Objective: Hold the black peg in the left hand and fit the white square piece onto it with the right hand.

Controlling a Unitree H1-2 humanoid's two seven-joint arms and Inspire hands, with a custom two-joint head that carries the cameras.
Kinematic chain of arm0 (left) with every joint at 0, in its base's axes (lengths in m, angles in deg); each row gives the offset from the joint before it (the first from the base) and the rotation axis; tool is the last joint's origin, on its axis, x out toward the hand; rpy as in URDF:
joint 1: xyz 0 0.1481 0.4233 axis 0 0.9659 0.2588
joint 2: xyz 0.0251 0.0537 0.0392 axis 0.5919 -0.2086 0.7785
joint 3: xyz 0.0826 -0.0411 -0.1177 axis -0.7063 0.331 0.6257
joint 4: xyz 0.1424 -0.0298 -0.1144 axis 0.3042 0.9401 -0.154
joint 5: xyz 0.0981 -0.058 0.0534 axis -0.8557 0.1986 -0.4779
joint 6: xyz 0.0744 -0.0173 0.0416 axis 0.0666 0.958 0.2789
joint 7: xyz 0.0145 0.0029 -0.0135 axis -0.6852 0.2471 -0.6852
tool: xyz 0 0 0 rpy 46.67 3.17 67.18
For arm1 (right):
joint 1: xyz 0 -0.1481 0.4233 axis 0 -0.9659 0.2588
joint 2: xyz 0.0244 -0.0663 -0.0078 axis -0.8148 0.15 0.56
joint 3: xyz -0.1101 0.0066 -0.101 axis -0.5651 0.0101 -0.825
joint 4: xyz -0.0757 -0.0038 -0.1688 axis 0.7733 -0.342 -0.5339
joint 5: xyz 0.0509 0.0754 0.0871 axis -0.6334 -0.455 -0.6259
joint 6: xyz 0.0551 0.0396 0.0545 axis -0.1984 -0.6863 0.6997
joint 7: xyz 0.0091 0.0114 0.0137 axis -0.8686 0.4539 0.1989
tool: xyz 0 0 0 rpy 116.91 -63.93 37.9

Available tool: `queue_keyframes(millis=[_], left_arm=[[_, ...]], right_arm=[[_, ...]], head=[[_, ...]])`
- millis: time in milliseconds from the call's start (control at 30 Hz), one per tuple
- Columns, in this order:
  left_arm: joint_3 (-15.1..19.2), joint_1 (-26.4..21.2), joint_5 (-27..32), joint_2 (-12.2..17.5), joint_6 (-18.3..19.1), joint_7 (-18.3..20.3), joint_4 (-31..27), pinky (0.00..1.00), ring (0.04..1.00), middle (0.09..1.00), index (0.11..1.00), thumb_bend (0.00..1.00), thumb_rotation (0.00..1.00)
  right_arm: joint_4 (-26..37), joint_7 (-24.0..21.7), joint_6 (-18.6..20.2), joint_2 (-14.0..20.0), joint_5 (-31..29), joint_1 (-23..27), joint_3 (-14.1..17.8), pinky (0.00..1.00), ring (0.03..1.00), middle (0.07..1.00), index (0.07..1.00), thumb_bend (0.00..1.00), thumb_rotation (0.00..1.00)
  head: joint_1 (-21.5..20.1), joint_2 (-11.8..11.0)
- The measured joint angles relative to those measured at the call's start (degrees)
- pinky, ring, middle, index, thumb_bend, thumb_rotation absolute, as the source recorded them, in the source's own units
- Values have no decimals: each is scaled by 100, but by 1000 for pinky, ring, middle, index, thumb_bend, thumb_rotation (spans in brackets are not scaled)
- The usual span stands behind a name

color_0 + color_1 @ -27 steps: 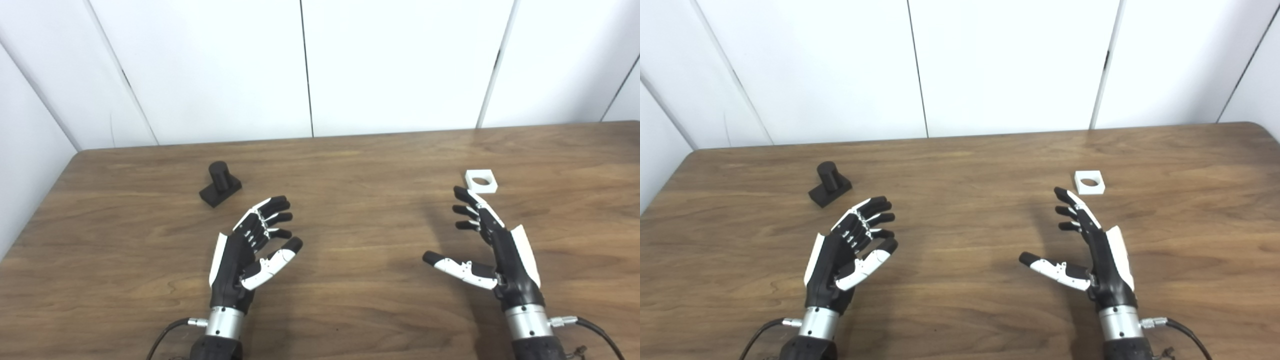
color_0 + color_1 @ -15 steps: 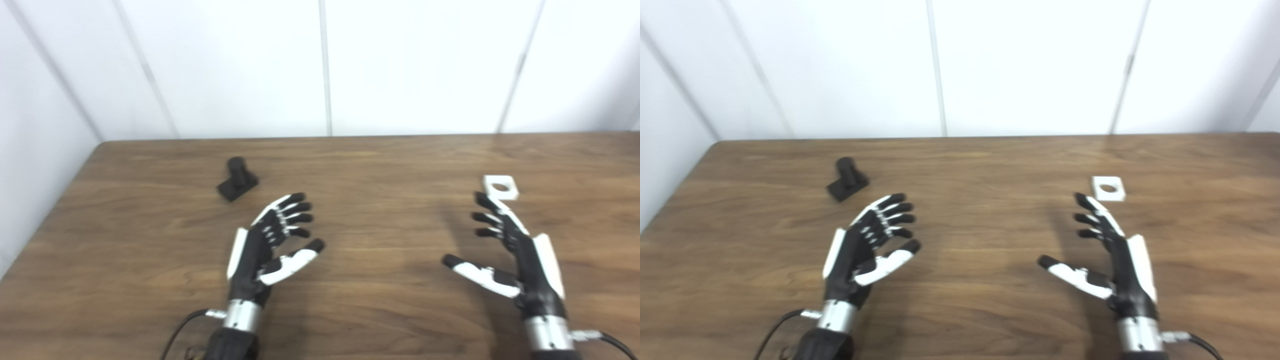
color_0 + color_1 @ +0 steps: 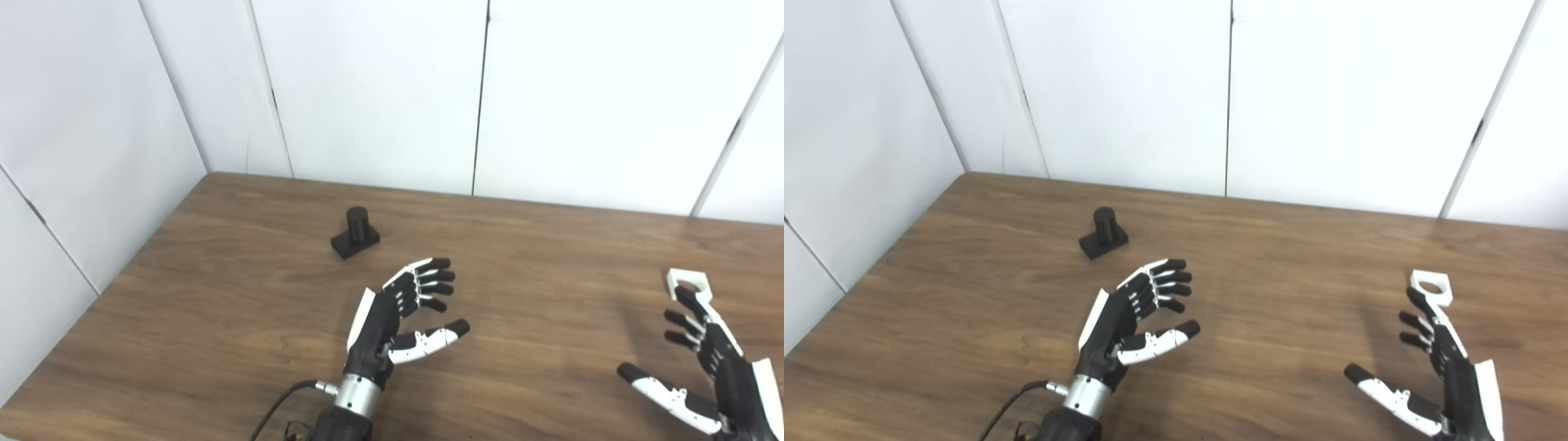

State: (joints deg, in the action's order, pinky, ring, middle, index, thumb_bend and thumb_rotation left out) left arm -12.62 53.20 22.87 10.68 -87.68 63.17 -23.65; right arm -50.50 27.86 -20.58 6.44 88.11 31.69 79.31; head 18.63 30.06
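The black peg (image 3: 355, 233), a short cylinder on a square base, stands upright on the wooden table (image 3: 245, 294) toward the back left. My left hand (image 3: 401, 312) hovers open to the near right of it, fingers spread, holding nothing. The white square piece (image 3: 1431, 286) with a round hole lies flat at the right. My right hand (image 3: 1445, 373) is open just in front of that piece, its fingertips reaching the piece's near edge in the picture; whether they touch it I cannot tell.
White wall panels (image 3: 380, 92) close the table at the back and along the left side. A black cable (image 3: 275, 407) trails from my left wrist at the bottom edge.
The whole picture has shifted right and down, so the camera has turned to the left. Both hands stay open and keep much the same places relative to the peg and the white piece.
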Motion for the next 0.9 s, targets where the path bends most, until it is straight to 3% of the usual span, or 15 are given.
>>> queue_keyframes(millis=[200,433,900], left_arm=[[-1,-10,-183,8,188,-20,-25,617,726,755,721,714,152],[14,-17,-1163,254,922,-186,-154,582,688,734,700,743,167],[194,-251,-1354,338,1510,-317,-289,578,689,726,690,747,154]], right_arm=[[-1,-2,-59,7,1,-2,6,681,796,871,848,795,293],[-11,-32,-107,47,-69,0,62,675,791,872,846,808,317],[-47,-131,-106,73,-119,17,153,652,764,855,832,815,316]], head=[[52,0],[79,-18],[158,-17]])
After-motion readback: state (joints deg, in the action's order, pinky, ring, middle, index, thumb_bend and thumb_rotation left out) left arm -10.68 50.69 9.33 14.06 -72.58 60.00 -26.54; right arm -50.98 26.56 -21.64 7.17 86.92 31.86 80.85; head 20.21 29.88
